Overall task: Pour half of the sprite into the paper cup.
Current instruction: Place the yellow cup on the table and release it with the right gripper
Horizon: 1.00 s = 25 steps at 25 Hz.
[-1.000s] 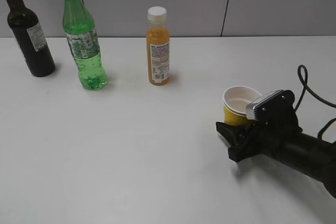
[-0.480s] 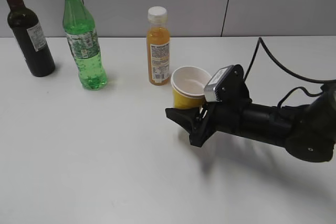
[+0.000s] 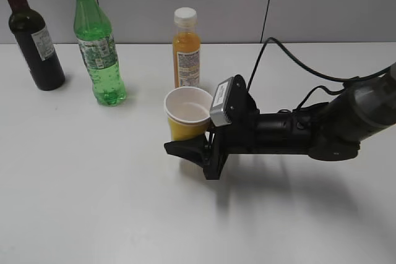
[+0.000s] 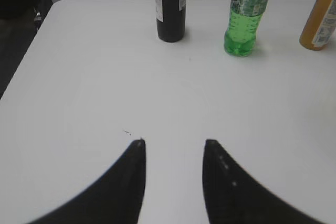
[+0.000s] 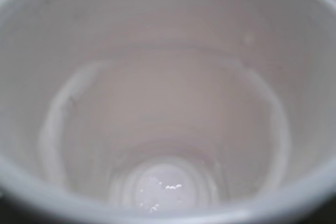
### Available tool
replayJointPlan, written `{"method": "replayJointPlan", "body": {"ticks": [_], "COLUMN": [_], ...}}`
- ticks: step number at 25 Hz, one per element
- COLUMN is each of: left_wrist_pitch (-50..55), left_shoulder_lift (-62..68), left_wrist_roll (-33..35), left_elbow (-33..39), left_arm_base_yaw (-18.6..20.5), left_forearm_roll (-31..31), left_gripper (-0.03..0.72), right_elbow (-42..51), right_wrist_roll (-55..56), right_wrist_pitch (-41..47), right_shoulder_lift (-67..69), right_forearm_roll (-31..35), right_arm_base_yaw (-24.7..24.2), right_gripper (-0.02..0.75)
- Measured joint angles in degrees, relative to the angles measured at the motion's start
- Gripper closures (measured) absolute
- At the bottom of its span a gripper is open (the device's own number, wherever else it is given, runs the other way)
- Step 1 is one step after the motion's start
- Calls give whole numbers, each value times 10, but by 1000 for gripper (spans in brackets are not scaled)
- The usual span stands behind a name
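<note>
**Ana:** Sprite (image 3: 98, 47) stands upright on the worktop (image 3: 93, 202) in the upper left of the outside view, capped, between the wine bottle (image 3: 32, 35) at the far left and the juice bottle (image 3: 186, 51) near the upper middle. Nothing touches it.

**Ben:** And the paper cup?

**Ana:** The paper cup (image 3: 187, 114) is at the middle of that view, just below the juice bottle, mouth up and slightly tilted. The right tool (image 3: 197, 146) pinches its yellow wall low down, with one dark finger poking out to the left under it. The right wrist camera sees only the cup's white inside (image 5: 157, 108), which looks empty.

**Ben:** So which step is this?

**Ana:** Placing the cup, I'd say. No pouring has begun: the bottle holds liquid only in its lower part and stands well apart from the cup.

**Ben:** The left tool?

**Ana:** The left tool (image 4: 173, 148) hangs above bare worktop, its fingers spread with nothing between them. In its own view the sprite sits at the upper right and the wine bottle at the upper middle.

**Ben:** What does the next move call for?

**Ana:** Probably the cup set flat and steady. Then the left arm has to reach forward and close around the bottle's body, keeping clear of the wine bottle beside it.
</note>
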Motion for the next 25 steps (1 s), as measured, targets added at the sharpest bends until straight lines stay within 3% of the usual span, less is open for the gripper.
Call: {"method": "replayJointPlan", "body": {"ticks": [6, 25], "left_wrist_pitch": [0, 0], "left_shoulder_lift": [0, 0], "left_wrist_roll": [0, 0], "left_elbow": [0, 0], "left_arm_base_yaw": [0, 0], "left_forearm_roll": [0, 0], "left_gripper": [405, 405], "right_elbow": [-37, -77], "right_wrist_roll": [3, 3], "right_wrist_pitch": [2, 11], "right_shoulder_lift": [38, 86], "right_forearm_roll": [-12, -39], "right_arm_base_yaw": [27, 28], "right_gripper": [293, 293]}}
